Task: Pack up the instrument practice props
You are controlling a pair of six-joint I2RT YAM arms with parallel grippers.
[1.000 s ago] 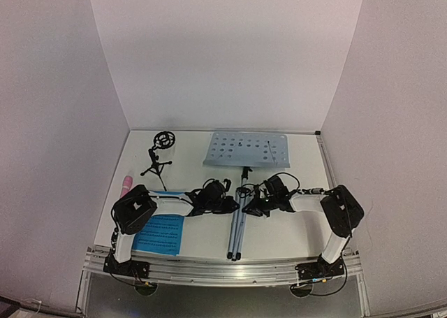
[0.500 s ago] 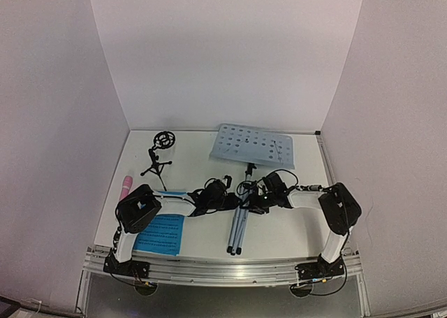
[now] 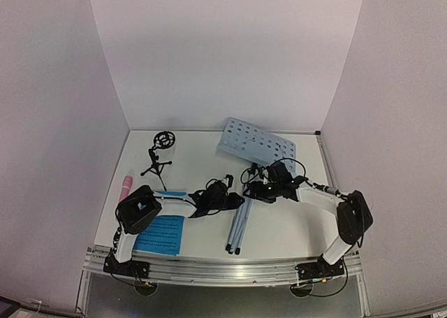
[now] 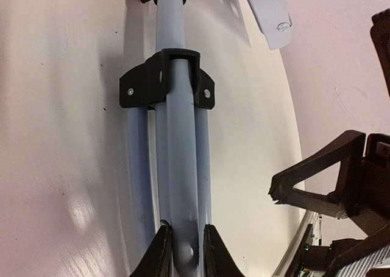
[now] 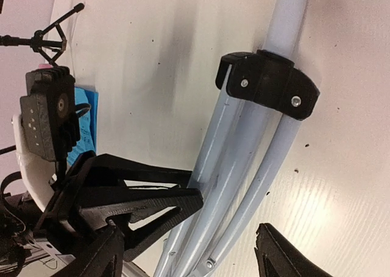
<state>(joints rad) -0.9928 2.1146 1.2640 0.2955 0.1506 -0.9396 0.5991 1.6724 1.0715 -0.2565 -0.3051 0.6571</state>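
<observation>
Since a second ago your music stand (image 3: 260,145) has swung its tray rightward; it lies across the desk (image 3: 286,227). Your left gripper (image 4: 184,255) clamps its folded legs (image 3: 236,228), while your right gripper (image 5: 189,231) gapes over them. These look like light, stiff, probably slick tubes, so hold beside the black collar (image 4: 167,79).

Folded tripod legs (image 5: 244,173) were seen on the table (image 5: 140,76), gripped by left fingers (image 5: 140,207), between the spread right fingers (image 5: 103,259).
</observation>
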